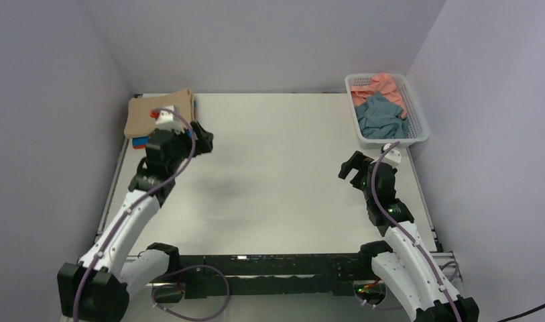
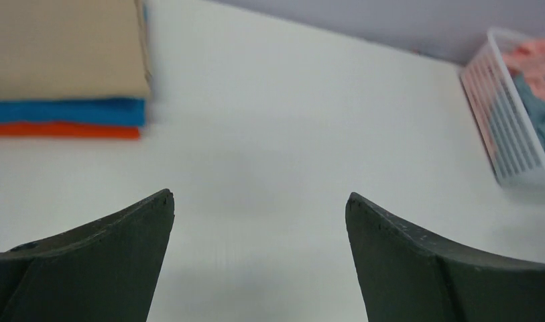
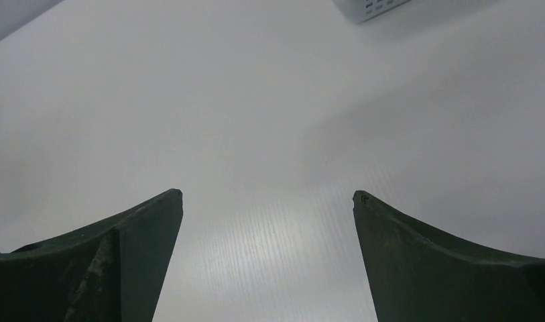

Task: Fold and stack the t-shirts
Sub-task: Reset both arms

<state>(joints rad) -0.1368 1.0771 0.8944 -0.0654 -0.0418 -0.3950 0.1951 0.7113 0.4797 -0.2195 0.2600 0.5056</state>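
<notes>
A folded stack lies at the table's far left corner: the tan-beige t-shirt [image 1: 159,112] on top, the bright blue t-shirt [image 2: 68,111] under it, the orange t-shirt [image 2: 62,130] at the bottom. The salmon pink t-shirt [image 1: 380,84] and the dusty grey-blue t-shirt [image 1: 380,117] lie crumpled in the basket. My left gripper [image 1: 204,139] is open and empty, just right of the stack, above bare table [image 2: 259,201]. My right gripper [image 1: 350,168] is open and empty over bare table [image 3: 266,198], in front of the basket.
The white lattice basket [image 1: 417,121] stands at the far right, by the right wall; it shows at the right edge of the left wrist view [image 2: 504,121] and its corner in the right wrist view [image 3: 373,8]. Walls close in the table on left, back and right.
</notes>
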